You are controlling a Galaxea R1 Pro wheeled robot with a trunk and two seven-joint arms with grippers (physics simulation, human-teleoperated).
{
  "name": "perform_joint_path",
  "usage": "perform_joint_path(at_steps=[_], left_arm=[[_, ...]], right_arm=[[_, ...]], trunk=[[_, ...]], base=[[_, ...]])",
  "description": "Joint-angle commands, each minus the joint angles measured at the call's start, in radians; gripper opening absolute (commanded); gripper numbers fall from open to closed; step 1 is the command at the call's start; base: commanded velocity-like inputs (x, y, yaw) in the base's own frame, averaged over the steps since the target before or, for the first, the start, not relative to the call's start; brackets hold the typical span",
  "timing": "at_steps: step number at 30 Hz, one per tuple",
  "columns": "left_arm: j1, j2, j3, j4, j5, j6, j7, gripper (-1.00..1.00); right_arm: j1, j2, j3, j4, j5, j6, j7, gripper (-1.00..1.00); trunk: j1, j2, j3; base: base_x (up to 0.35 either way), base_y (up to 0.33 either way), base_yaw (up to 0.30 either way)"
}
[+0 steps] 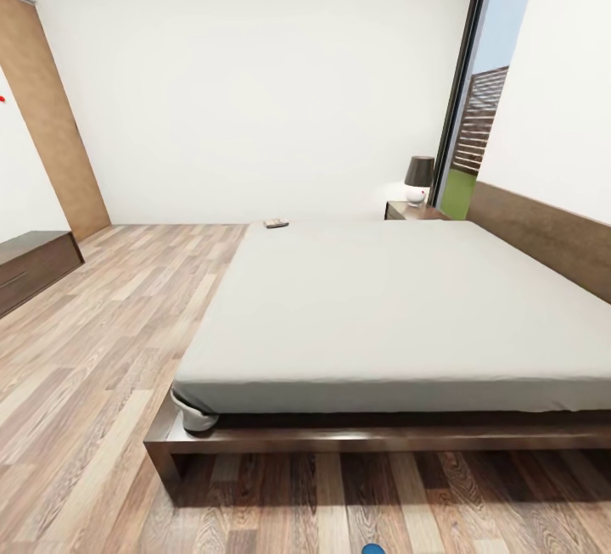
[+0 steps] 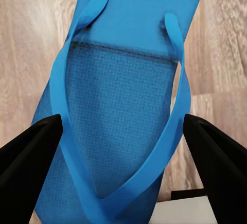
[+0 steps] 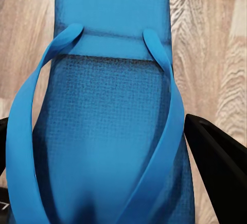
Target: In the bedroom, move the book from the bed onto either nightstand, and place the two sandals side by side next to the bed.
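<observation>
Left claw (image 2: 123, 147) fingers spread either side of a blue sandal (image 2: 123, 105); grip contact unclear. Right claw (image 3: 110, 152) likewise straddles the other sandal (image 3: 108, 131); can't tell. Book (image 1: 276, 223) at mattress's far corner, 12 o'clock on bed (image 1: 382, 308). Nightstand (image 1: 413, 212) at 1 o'clock, carrying a lamp (image 1: 417, 176).

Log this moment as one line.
left gripper: around blue sandal | right gripper: around second sandal | book: on bed's far corner | nightstand: beyond bed, holds lamp
</observation>
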Motion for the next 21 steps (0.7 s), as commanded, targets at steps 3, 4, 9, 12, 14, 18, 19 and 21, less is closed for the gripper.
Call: perform_joint_path(at_steps=[3,4,9,12,14,18,19,21], left_arm=[[-0.001,0.0,-0.009,-0.003,0.004,-0.004,0.006,-1.0],[-0.001,0.0,-0.01,-0.006,0.004,-0.004,0.006,-1.0],[-0.002,0.003,-0.012,-0.053,0.004,-0.001,0.006,-1.0],[-0.002,0.004,-0.012,-0.071,0.004,-0.002,0.006,-1.0],[-0.003,0.004,-0.011,-0.088,0.004,-0.002,0.006,-1.0],[-0.003,0.005,-0.011,-0.119,0.004,-0.001,0.006,-1.0],[-0.004,0.005,-0.012,-0.122,0.003,-0.001,0.006,-1.0],[-0.004,0.006,-0.011,-0.126,0.004,-0.002,0.006,-1.0]], right_arm=[[-0.001,0.001,0.007,0.0,-0.009,-0.003,-0.002,-1.0],[-0.001,0.001,0.006,0.0,-0.009,-0.002,-0.003,-1.0],[-0.001,0.001,0.006,-0.007,-0.009,-0.001,-0.005,-1.0],[-0.001,0.001,0.006,-0.024,-0.009,0.0,-0.015,-1.0],[-0.001,0.001,0.006,-0.03,-0.009,0.0,-0.023,-1.0],[-0.002,0.001,0.007,-0.035,-0.008,0.001,-0.037,-1.0],[-0.003,0.0,0.007,-0.035,-0.007,0.001,-0.04,-1.0],[-0.005,0.0,0.007,-0.036,-0.007,0.001,-0.043,-1.0]], trunk=[[0.0,0.0,-0.001],[0.0,0.0,-0.001],[0.0,0.0,-0.001],[0.0,0.0,-0.001],[0.0,0.0,-0.001],[0.0,0.0,-0.001],[0.0,0.0,-0.001],[0.0,0.0,-0.001]], base=[[0.0,0.0,0.0],[0.0,0.0,0.0],[0.0,0.0,0.0],[0.0,0.0,0.0],[0.0,0.0,0.0],[0.0,0.0,0.0],[0.0,0.0,0.0],[0.0,0.0,0.0]])
